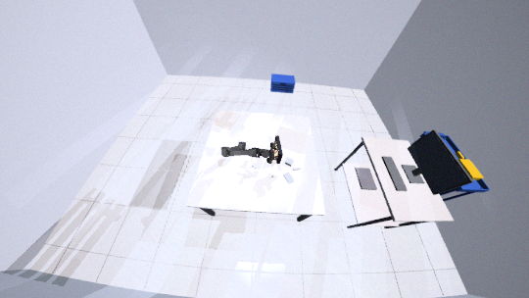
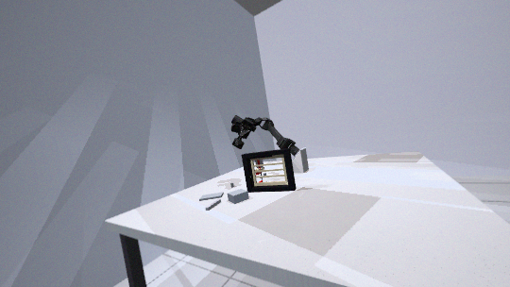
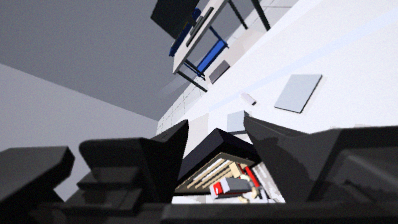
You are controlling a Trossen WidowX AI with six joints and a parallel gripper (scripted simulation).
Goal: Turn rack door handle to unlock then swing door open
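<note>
The rack has a black frame (image 2: 291,175) (image 3: 218,144) and cream shelves, and stands upright on the table. Red and grey parts (image 3: 231,187) show at its arm-facing side in the wrist view; I cannot tell which of them is the door's handle, how it is turned, or how far the door is open. My gripper (image 3: 215,121) is open, with nothing between its fingers. In the exterior view it hangs above the rack's upper left corner. In the wrist view the rack's top edge shows below and beyond the fingertips.
A grey box (image 2: 238,196) (image 3: 236,121), a flat pale plate (image 2: 211,196) (image 3: 299,92) and a small bar (image 2: 213,205) (image 3: 248,99) lie beyond the rack. A pale upright block (image 2: 303,160) stands near the arm's base. A desk with a monitor (image 1: 440,162) stands apart from the table.
</note>
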